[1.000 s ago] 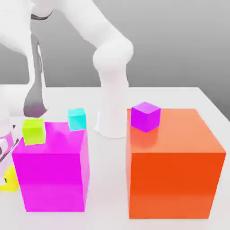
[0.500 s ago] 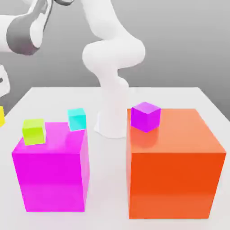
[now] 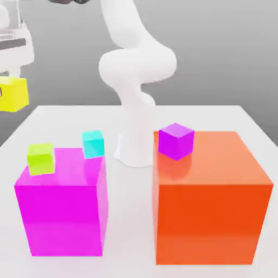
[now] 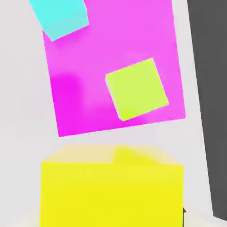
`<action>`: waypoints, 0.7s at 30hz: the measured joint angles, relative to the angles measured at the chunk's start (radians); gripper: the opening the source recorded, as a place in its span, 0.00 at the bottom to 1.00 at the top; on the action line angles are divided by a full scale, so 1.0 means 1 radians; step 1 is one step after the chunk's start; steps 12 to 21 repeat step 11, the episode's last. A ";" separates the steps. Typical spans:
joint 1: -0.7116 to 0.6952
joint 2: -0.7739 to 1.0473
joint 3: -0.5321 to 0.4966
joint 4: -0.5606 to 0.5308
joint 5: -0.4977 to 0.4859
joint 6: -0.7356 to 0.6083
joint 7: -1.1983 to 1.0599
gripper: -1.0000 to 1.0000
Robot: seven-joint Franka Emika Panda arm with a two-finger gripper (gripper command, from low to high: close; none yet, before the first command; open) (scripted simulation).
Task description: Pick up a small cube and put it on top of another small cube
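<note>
Gripping the yellow cube (image 3: 14, 94), the tool (image 3: 14, 77) holds it aloft near the magenta block (image 3: 64, 217). It looks light, stiff and perhaps slippery, so opposite flat faces, squarely centred, should suit the grip best.

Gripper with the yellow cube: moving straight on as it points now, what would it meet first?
Probably the pale tabletop beside the magenta block, with the yellow cube landing first; depth is unclear, so the block's near edge could catch it.
</note>
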 joint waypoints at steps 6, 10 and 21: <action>0.093 0.094 -0.081 -0.055 0.034 0.118 0.043 0.00; 0.107 0.119 -0.124 -0.093 0.020 0.184 0.048 1.00; 0.107 0.119 -0.124 -0.093 0.020 0.184 0.048 1.00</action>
